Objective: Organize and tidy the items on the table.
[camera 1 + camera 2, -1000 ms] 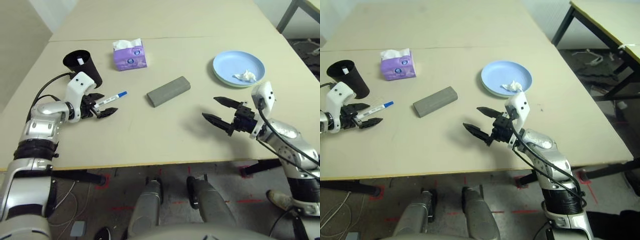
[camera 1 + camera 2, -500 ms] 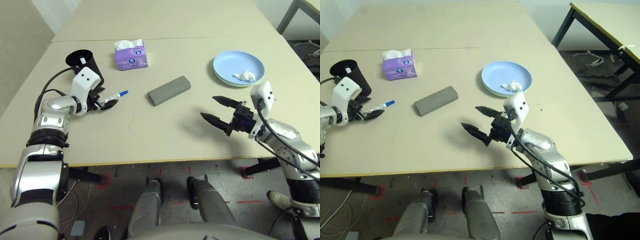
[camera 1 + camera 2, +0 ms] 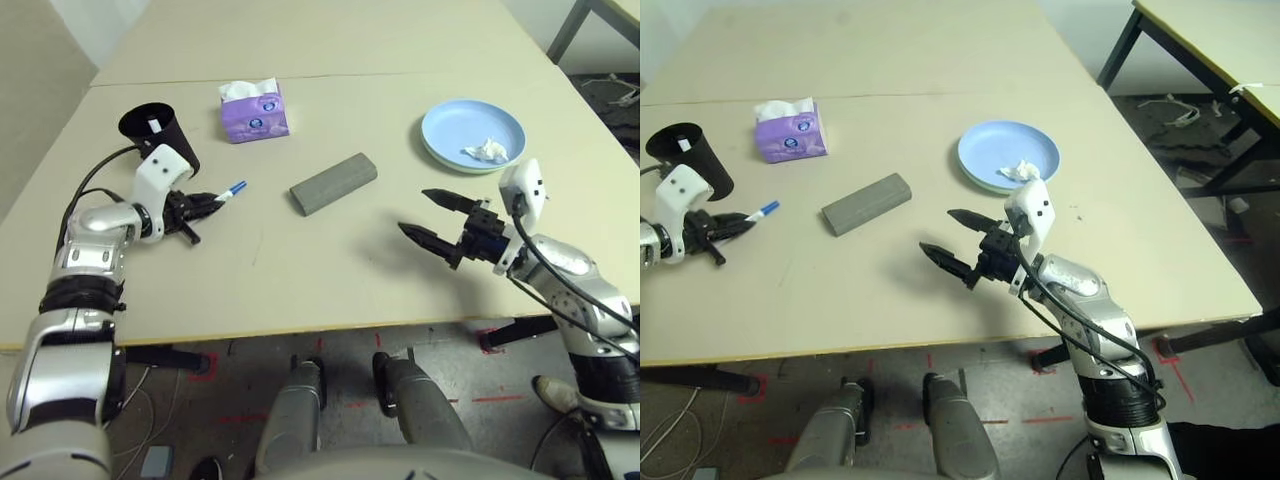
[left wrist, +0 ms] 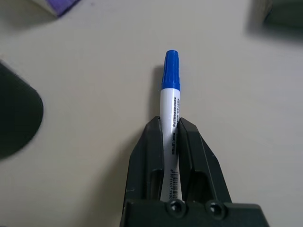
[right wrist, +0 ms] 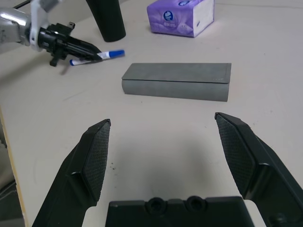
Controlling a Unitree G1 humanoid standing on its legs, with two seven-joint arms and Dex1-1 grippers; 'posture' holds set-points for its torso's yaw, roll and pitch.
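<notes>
The left pincer [image 4: 171,137] is gripping the white barrel of the marker [image 4: 169,97], blue cap pointing away, at the left of the counter [image 3: 330,270] just near of the black cup [image 3: 160,133]. The right pincer [image 5: 165,156] is hanging wide open and empty at the right, near of the grey case [image 3: 334,183] and the plate [image 3: 472,133]. The pick-up step appears under way; the next move probably calls for lifting the marker and tilting it upright over the cup's mouth.

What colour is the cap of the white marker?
Blue; the white marker's cap shows best in the left wrist view.
</notes>
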